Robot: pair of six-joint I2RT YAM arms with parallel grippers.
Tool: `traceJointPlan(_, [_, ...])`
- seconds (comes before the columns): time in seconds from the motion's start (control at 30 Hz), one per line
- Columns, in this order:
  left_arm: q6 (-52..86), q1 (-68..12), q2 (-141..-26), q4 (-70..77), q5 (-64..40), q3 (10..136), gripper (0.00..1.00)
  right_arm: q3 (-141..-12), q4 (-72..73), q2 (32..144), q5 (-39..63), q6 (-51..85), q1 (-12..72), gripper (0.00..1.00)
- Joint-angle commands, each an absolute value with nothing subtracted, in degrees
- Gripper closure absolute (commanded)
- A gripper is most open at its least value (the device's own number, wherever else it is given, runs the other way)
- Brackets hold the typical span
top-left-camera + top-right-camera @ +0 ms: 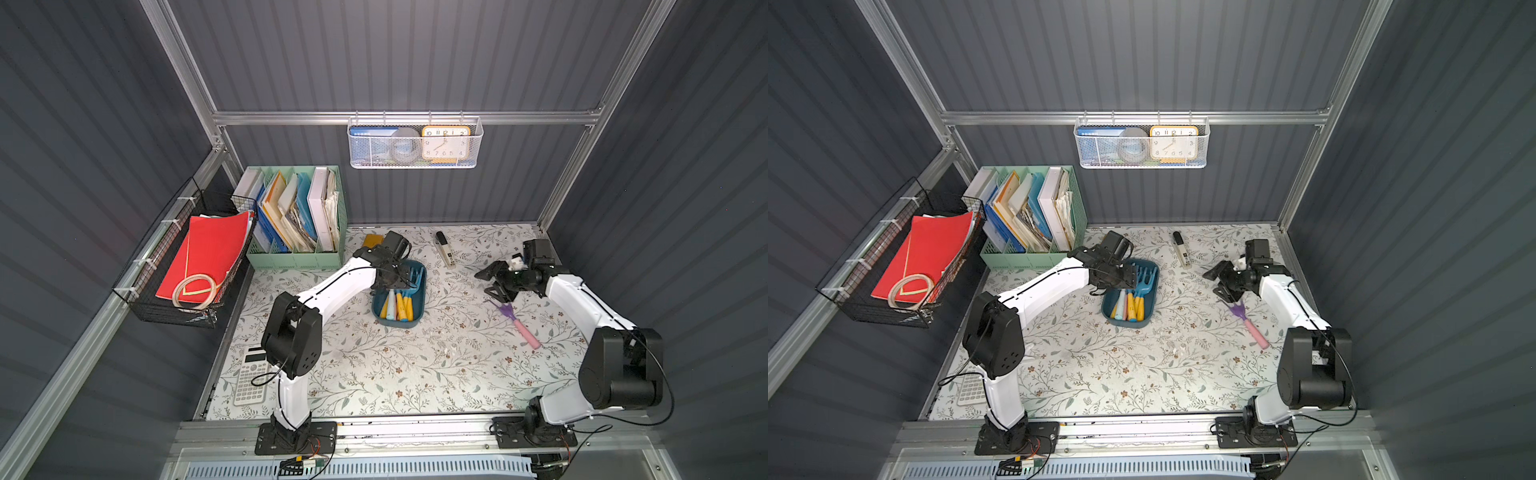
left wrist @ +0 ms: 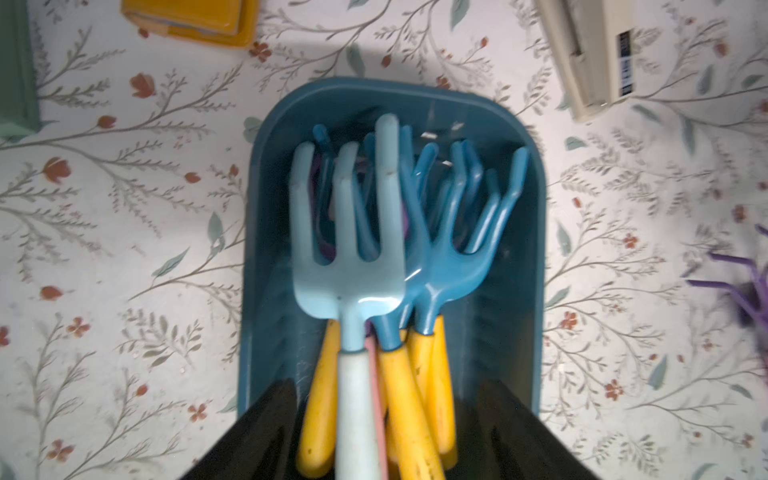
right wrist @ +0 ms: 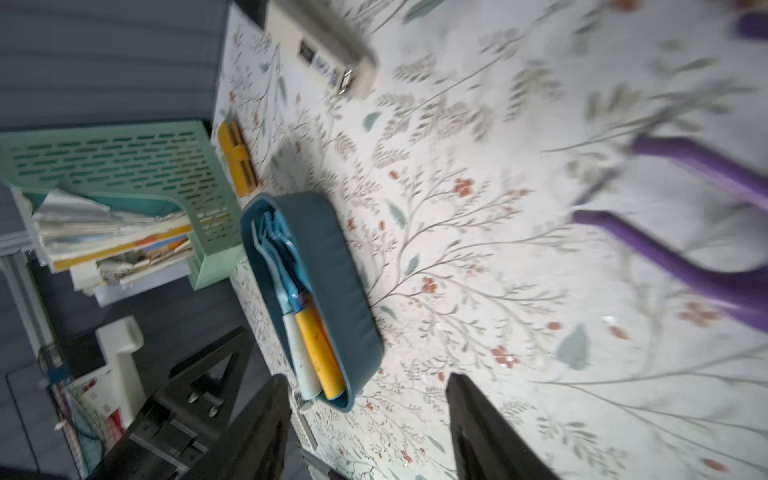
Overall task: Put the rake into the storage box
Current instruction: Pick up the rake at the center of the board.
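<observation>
- My left claw [image 2: 386, 432] hangs over the near end of the storage box [image 1: 419, 309], its 2 fingers [image 2: 257, 432] spread wide on either side of the handles and gripping nothing.
- Under it a pale blue rake [image 2: 353, 266] lies on top of the darker blue, yellow-handled rakes [image 2: 453, 266] inside the box.
- My right claw [image 1: 496, 282] moves well above the surface [image 1: 415, 374], its fingers apart and holding nothing.
- The purple rake [image 1: 515, 322] with the pink handle lies flat on the surface just beside that claw, well apart from the box, tines toward the claw.
- Farther back I see a cream stapler [image 1: 444, 249], a yellow case [image 2: 191, 20] and the mint file organizer [image 1: 297, 216].
</observation>
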State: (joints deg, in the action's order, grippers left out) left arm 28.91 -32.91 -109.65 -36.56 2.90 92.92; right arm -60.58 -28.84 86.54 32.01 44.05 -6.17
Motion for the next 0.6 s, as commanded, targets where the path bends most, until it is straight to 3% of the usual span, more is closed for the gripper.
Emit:
traceJointPlan(0.0, [31.8, -32.8, -106.9, -29.9, -2.2, 94.4, 0.24, -55.4, -34.1, 83.9, 25.9, 47.7, -13.0, 0.34])
traceJointPlan(0.13, [33.6, -32.8, -107.8, -27.0, -5.0, 94.7, 0.24, -53.6, -39.7, 82.6, 19.4, 46.3, -17.7, 0.30])
traceJointPlan(0.27, [33.8, -32.8, -108.8, -26.7, -6.8, 94.6, 0.25, -50.4, -36.9, 83.3, 19.7, 45.8, -21.2, 0.31])
traceJointPlan(0.57, [34.3, -33.0, -108.5, -25.3, -9.3, 93.1, 0.25, -51.9, -35.1, 88.3, 15.5, 41.6, -22.0, 0.33])
